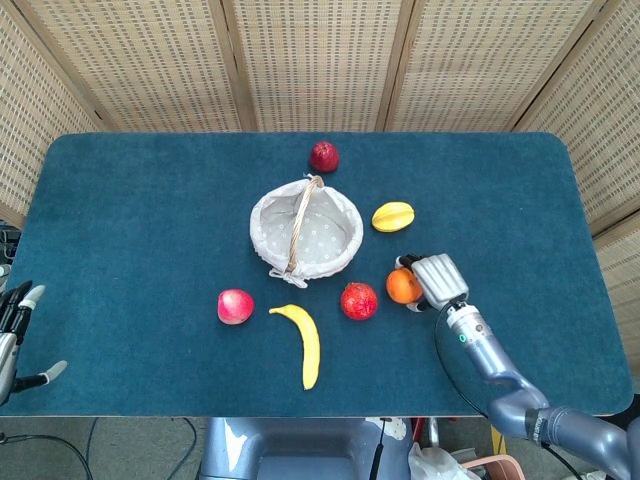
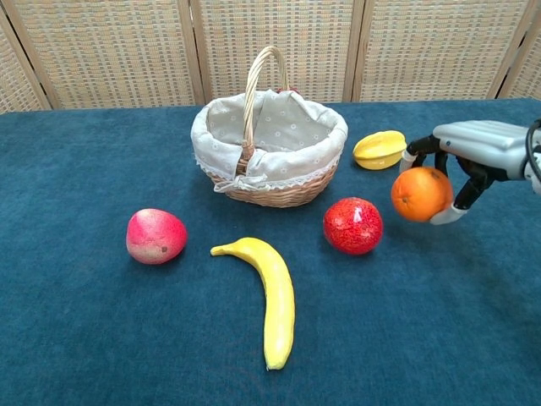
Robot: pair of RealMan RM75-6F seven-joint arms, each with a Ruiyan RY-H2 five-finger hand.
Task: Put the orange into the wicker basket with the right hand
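Observation:
My right hand (image 1: 434, 281) (image 2: 470, 156) grips the orange (image 1: 403, 286) (image 2: 420, 194), fingers curled over it and thumb beneath, lifted a little off the blue table. The wicker basket (image 1: 306, 232) (image 2: 270, 150), cloth-lined with a tall handle, stands to the left and farther back, nothing inside. My left hand (image 1: 18, 330) shows only at the head view's left edge, fingers apart, holding nothing.
A red pomegranate-like fruit (image 1: 358, 300) (image 2: 352, 226) lies between orange and basket front. A yellow starfruit (image 1: 393, 216) (image 2: 379, 149) lies right of the basket. A banana (image 1: 305, 343) (image 2: 272, 296), a pink-red apple (image 1: 235, 306) (image 2: 155, 236) and a dark red fruit (image 1: 323, 156) lie around.

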